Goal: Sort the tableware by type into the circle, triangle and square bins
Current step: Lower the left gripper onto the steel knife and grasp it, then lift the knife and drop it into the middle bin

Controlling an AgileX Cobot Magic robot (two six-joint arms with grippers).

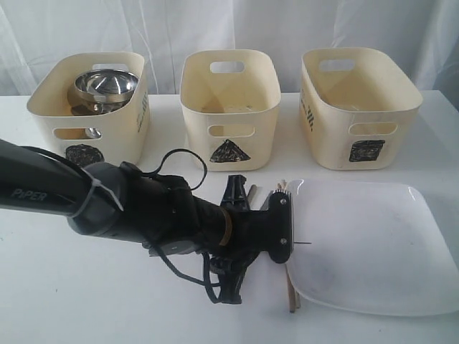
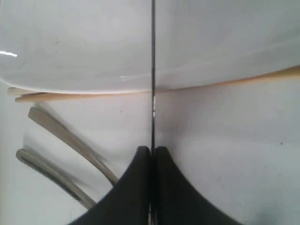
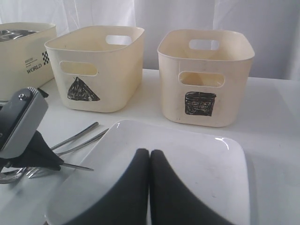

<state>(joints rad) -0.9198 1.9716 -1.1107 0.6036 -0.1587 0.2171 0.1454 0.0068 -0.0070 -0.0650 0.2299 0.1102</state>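
Exterior view: the white square plate (image 1: 373, 244) lies before the square bin (image 1: 330, 140). Left wrist view: a thin steel knife (image 2: 153, 56), edge-on, is pinched by the left gripper (image 2: 152, 150) across the plate's rim. Right wrist view: the right gripper (image 3: 149, 152) is pressed together above the plate.

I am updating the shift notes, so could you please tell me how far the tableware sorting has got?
Done: a steel bowl sits in the circle bin. In hand: the left gripper is shut on the knife beside the white plate. Left: the plate, the chopsticks at its edge and two other steel utensils lie on the table. The right gripper is shut, empty.
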